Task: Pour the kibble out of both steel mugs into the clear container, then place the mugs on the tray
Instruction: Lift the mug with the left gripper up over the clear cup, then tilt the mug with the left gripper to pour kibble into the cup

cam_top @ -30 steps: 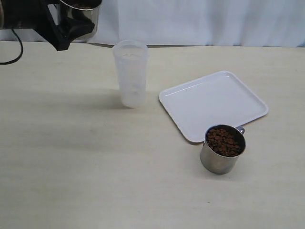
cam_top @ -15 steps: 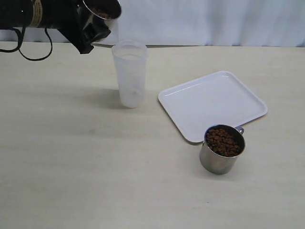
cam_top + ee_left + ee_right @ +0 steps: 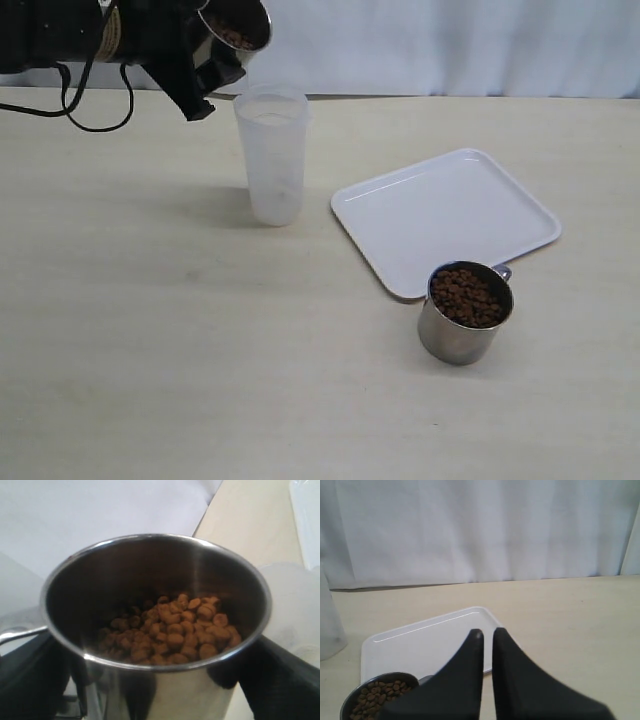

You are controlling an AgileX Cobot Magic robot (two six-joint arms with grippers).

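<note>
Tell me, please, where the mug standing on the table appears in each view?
Exterior view: the mug stands at lower right, by the near edge of the tray.
Left wrist view: not in it; only the other mug shows.
Right wrist view: it sits between the camera and the tray, beside the shut right gripper.
Shared landmark: the white tray.

Polished, mirror-bright steel shows on the standing mug [image 3: 455,335] and the lifted mug [image 3: 165,695], against dry, matt brown kibble [image 3: 467,297]. The container [image 3: 272,160] is cloudy translucent plastic, the tray [image 3: 450,210] glossy smooth white plastic, the bench [image 3: 200,350] pale matt wood-grain, the backdrop [image 3: 450,45] white cloth.
</note>
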